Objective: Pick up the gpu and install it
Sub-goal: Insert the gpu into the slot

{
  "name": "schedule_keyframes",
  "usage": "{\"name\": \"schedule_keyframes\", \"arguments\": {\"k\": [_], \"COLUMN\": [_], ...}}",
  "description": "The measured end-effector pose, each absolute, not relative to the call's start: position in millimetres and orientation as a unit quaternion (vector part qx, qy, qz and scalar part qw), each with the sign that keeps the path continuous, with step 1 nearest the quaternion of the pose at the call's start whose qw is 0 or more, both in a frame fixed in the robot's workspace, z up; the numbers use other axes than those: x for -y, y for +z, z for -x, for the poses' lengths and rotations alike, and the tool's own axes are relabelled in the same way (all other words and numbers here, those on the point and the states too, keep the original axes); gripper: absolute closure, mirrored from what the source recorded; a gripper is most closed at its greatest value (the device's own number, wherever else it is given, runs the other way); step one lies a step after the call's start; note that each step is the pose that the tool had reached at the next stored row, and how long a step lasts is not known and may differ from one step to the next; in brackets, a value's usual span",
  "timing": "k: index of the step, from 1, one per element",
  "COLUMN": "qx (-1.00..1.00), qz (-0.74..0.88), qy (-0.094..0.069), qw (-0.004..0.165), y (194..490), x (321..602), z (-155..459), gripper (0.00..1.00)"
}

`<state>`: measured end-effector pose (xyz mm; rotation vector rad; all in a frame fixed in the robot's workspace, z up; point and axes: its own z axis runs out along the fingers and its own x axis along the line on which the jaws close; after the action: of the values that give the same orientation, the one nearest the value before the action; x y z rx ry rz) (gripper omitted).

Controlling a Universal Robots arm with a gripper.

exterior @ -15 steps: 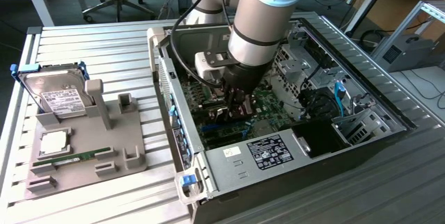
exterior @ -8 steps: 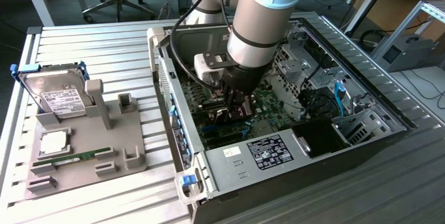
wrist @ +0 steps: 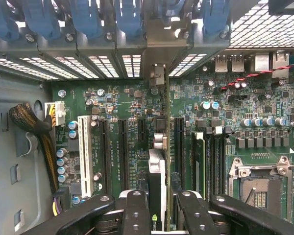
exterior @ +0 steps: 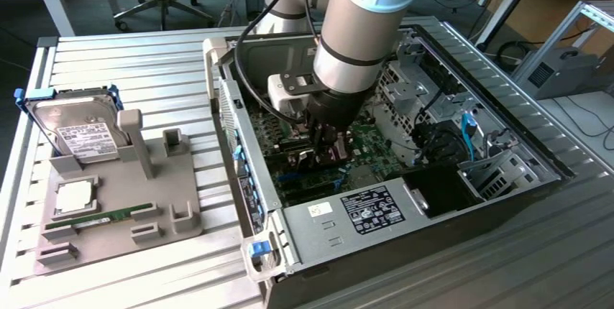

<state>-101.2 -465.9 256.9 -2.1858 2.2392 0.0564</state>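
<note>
I am looking at one open computer case [exterior: 317, 223] lying on the slatted table [exterior: 125, 57], with my arm reaching down into it. One grey fixture tray [exterior: 115, 208] is sitting at the exterior view's left, holding one hard drive [exterior: 82, 133] and one green RAM stick [exterior: 106, 217]; their labels are too small to read. The gripper [wrist: 158, 205] is clamping the gpu [wrist: 157, 191] edge-on over the motherboard [wrist: 127, 122], fingers [wrist: 135, 215] pressing on both faces

Slot walls [wrist: 123, 142] and RAM sticks [wrist: 200, 156] closely flank the gpu [wrist: 157, 181].
</note>
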Motion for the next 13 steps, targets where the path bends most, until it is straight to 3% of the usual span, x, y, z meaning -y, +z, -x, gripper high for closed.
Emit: {"name": "schedule_keyframes", "arguments": {"k": [13], "qx": [-0.711], "qz": [0.703], "qy": [0.020], "qw": [0.007], "y": [256.9], "x": [465.9], "z": [101.2], "gripper": [0.73]}}
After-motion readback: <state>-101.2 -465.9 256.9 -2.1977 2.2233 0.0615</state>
